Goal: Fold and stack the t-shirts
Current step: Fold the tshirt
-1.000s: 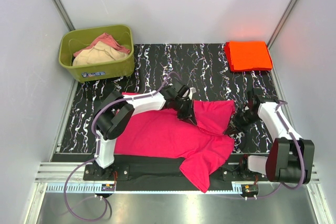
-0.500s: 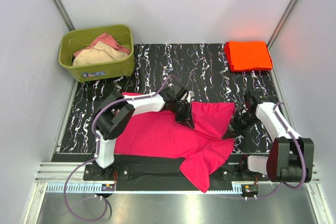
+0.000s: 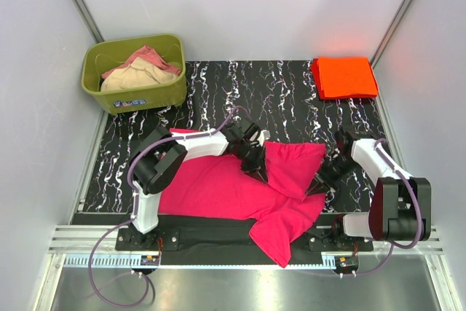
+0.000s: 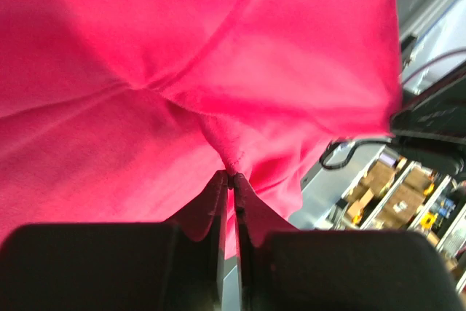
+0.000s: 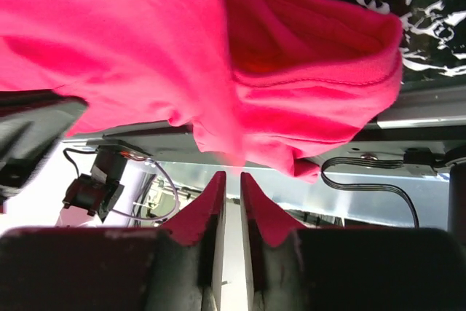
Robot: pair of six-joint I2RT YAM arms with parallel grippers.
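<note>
The hot pink t-shirt (image 3: 211, 187) lies spread at the near edge of the mat, its right part doubled over into a flap (image 3: 295, 162). My left gripper (image 3: 261, 173) rests on the flap's left edge; in the left wrist view its jaws (image 4: 233, 174) stand almost together with a pucker of pink cloth (image 4: 231, 143) caught at their tips. At the flap's right edge, my right gripper (image 3: 319, 184) has its jaws (image 5: 233, 175) slightly apart and empty, with the pink cloth (image 5: 145, 34) hanging just above them. The orange-red t-shirt (image 3: 344, 77) lies folded at the far right corner.
An olive-green tub (image 3: 169, 92) holding beige and pink cloths stands at the far left corner. The black marbled mat (image 3: 284, 100) shows between tub and orange shirt. A sleeve of the pink shirt (image 3: 280, 242) hangs over the near rail. White walls close in the sides.
Both grippers have carried the flap a little toward the near edge and lowered it. The right jaws have parted and let go of the cloth; the left jaws have eased slightly.
</note>
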